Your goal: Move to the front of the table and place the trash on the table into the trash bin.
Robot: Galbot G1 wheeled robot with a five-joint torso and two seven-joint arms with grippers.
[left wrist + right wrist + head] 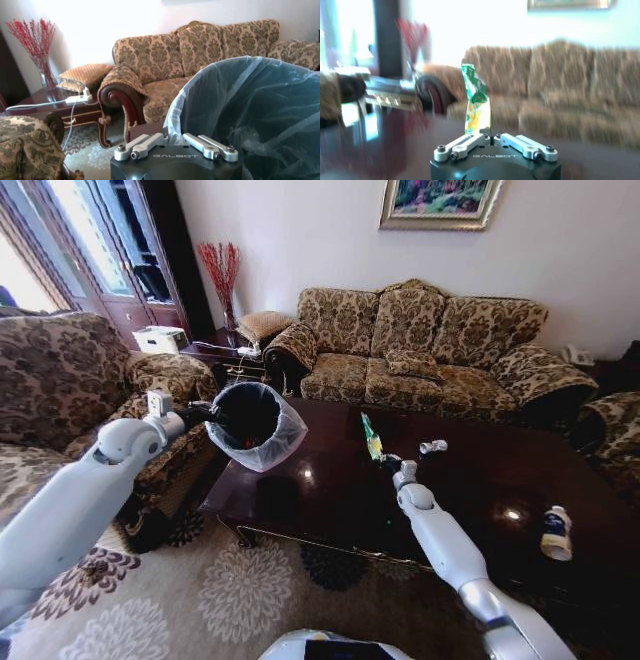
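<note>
The trash bin (250, 423) is held up at the left of centre of the head view, its rim pinched by the left gripper (207, 416) at the corner of the table (330, 500) — a placement that seems meant to bring the bin's mouth within reach of the litter, so that pieces can be dropped in rather than carried far. In the left wrist view the translucent liner (250, 112) is seen billowing across the right half of the frame, with the left gripper's fingers (142, 145) drawn together at its near edge, closed on the bin's rim. The left arm is stretched forward and slightly upward from the lower left of the head view, elbow low. The green wrapper (372, 436) is held upright just above centre in the same view, clamped at its lower end by the right gripper (388, 461); in the right wrist view the wrapper (476, 101) stands up from between the closed fingers (520, 142), clear of the tabletop. The right arm rises from the lower right of the head view and reaches diagonally over the dark wood, wrist turned upward. Two pieces lie on the table yet — a small silvery can (433, 446) right of the wrapper and a beige-and-white bottle (556, 532) near the right edge.
</note>
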